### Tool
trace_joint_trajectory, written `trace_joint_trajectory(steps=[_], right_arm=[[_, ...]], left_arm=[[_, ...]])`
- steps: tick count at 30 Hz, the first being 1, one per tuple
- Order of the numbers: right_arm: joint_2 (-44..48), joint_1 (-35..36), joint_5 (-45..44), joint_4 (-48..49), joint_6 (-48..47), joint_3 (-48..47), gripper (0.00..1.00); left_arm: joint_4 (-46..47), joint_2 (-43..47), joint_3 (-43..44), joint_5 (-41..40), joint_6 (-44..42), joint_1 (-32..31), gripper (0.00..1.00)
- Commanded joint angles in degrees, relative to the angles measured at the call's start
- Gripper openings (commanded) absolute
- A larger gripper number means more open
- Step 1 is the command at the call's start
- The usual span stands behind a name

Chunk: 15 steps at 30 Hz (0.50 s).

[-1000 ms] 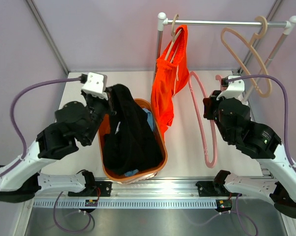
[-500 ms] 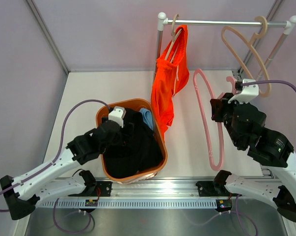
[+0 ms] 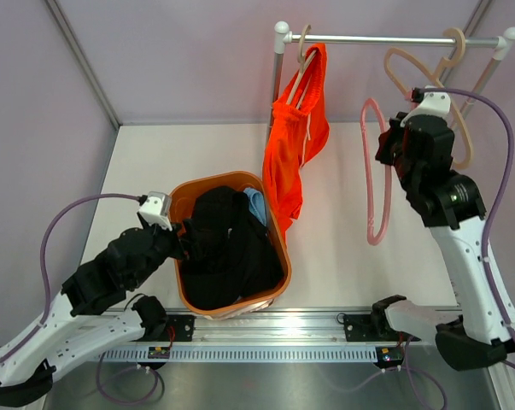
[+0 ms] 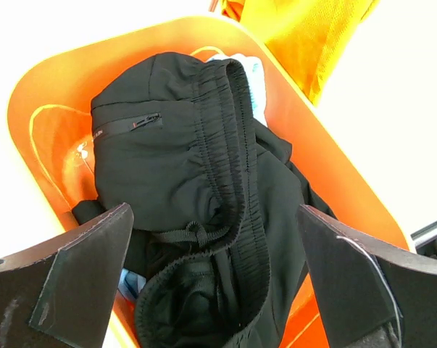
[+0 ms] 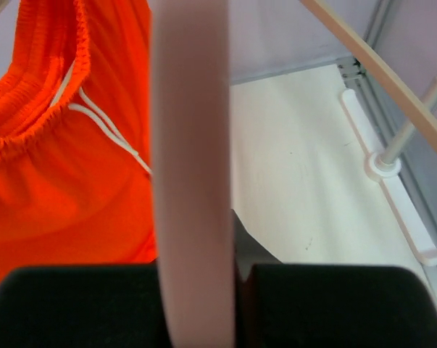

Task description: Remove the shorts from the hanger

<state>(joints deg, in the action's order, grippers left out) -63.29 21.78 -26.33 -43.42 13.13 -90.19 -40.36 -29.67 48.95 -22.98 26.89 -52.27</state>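
Bright orange shorts (image 3: 293,149) (image 5: 51,167) with a white drawstring hang from a beige hanger (image 3: 303,53) on the rail (image 3: 385,38). Black shorts (image 3: 227,252) (image 4: 189,181) lie bunched in the orange basket (image 3: 278,248), with a bit of light blue shorts (image 3: 256,205) (image 4: 256,72) showing beneath them. My left gripper (image 3: 183,243) (image 4: 218,290) stands open just over the basket's left side, nothing between its fingers. My right gripper (image 3: 394,143) (image 5: 204,304) is shut on an empty pink hanger (image 3: 373,175) (image 5: 189,145), held up beside the orange shorts.
A second empty beige hanger (image 3: 428,90) hangs at the rail's right end, close behind my right wrist. The rail's white left post (image 3: 277,77) stands behind the basket. Purple walls enclose the white table (image 3: 146,162) on three sides.
My left gripper opened and let the black shorts drop into the basket, then lowered and drew back to the left. My right arm moved the pink hanger toward the rail.
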Motion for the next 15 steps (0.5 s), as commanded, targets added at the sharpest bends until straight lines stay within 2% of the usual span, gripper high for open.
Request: trace_joint_trajectory(steps=[1,7,15], right_arm=[[-4.2,-6.3,15.76,5.44,-1.26,-8.65,0.0],[-18.7,-13.07,25.6,5.98,-2.84,-24.03,0.0],[-31.8,-15.98,27.73,11.51,-4.86,-33.28,0.0]], left_arm=[[1.24,2.95,-2.8,0.91,0.88,0.15,0.99],[1.16,6.72,-5.53,7.51,3.25,0.15,0.99],[-0.24,14.64,-6.24,9.01,2.37,-0.37,0.99]])
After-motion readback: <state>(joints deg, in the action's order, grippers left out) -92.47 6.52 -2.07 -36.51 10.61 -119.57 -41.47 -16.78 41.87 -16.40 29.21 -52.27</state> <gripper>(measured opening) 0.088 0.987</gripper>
